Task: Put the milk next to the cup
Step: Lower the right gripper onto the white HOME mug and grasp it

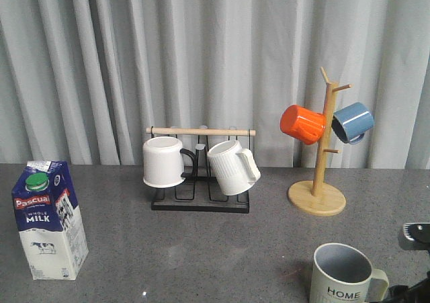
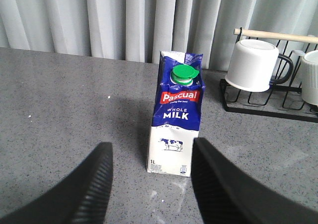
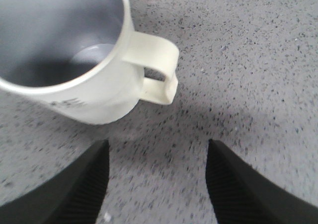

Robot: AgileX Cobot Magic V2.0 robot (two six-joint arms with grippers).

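Milk (image 1: 49, 219) and cup (image 1: 342, 274) upright on speckled grey table (image 1: 201, 249), both jaws spread.

Staged lab tabletop: grey curtain (image 1: 215, 61) behind speckled table (image 1: 201, 256)

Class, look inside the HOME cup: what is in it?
The cup shows only a bare greyish inside and bottom; nothing lies in it. The near inner wall is hidden by the rim.

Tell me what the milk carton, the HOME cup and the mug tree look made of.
Milk carton: printed, coated paperboard by its folded gable top; green cap looks plastic.
HOME cup: likely glazed ceramic, cream outside with a soft sheen, greyish inside.
Mug tree: pale wood, apparently unpainted, with peg branches and a round base.
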